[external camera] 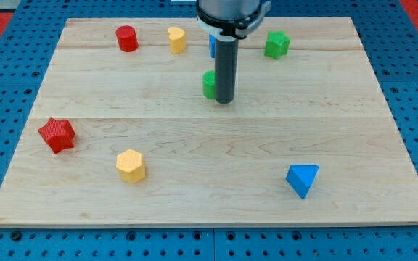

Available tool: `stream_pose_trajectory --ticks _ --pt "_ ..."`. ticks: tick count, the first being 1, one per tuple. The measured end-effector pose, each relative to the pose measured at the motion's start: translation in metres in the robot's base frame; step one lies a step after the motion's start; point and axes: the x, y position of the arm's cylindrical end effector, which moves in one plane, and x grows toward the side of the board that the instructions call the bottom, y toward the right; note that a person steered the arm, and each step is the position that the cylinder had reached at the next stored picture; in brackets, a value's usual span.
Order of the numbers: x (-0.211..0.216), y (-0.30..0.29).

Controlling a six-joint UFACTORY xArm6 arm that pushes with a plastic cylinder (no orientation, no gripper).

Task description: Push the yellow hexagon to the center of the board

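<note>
The yellow hexagon (pixel 130 165) lies on the wooden board (pixel 209 138) near the view's bottom left. My tip (pixel 224 100) rests on the board a little above its middle, far to the upper right of the hexagon. A green block (pixel 209 84), partly hidden by the rod, sits touching or almost touching the rod's left side.
A red star (pixel 56 135) lies at the left. A red cylinder (pixel 127 38) and a second yellow block (pixel 176 39) lie near the top. A blue block (pixel 212 45) is mostly hidden behind the rod. A green star-like block (pixel 276 44) sits top right. A blue triangle (pixel 302 179) lies bottom right.
</note>
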Motion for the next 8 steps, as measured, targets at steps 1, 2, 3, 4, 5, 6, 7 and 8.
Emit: stream_pose_trajectory --ticks 1,2,3,4,5,6,7,8 --pt "-0.018 -0.01" --pt "-0.03 -0.019" --pt "-0.007 -0.021" --pt "0.043 -0.021" --pt "0.089 -0.028" --pt "0.138 -0.044" --pt "0.169 -0.076" --pt "0.184 -0.114"
